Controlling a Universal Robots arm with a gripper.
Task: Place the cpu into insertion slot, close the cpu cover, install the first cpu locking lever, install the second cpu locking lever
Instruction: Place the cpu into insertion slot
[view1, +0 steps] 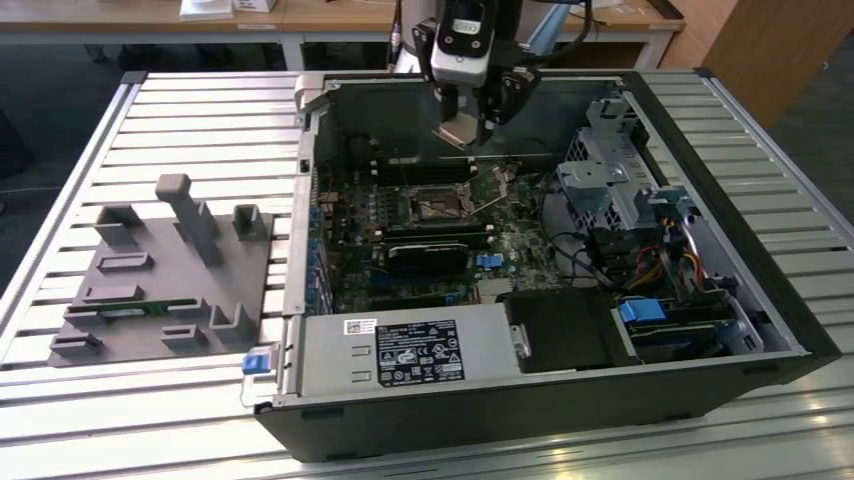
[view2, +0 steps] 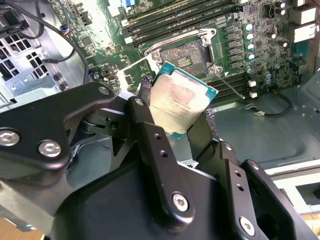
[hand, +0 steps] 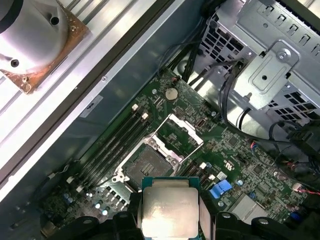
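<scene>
Right, the gripper (view2: 177, 102) is clenched on the cpu (view2: 181, 100), one black finger (view2: 150, 135) pressing each of two opposite edges, and the pale metal top faces the camera in both wrist views. The chip is up in the air, tilted, and clear of the green board (view2: 260, 60) beneath it. From the exterior view the gripper (view1: 467, 125) hangs over the far part of the open computer case (view1: 534, 410), and the insertion slot (view1: 437, 207) lies below it and a little nearer. In the first wrist view the slot (hand: 148, 167) is bare, its dark centre showing and nothing seated in it, with the cpu (hand: 170, 212) held just off its near corner. The cpu cover (hand: 187, 129) is swung open beside the slot, on the side toward the metal drive cage (hand: 270, 75). Long memory slots (hand: 112, 142) run along the slot's other side. On the exterior view's left, a grey holder block (view1: 160, 280) sits on the slatted table (view1: 200, 110), just beside the case
</scene>
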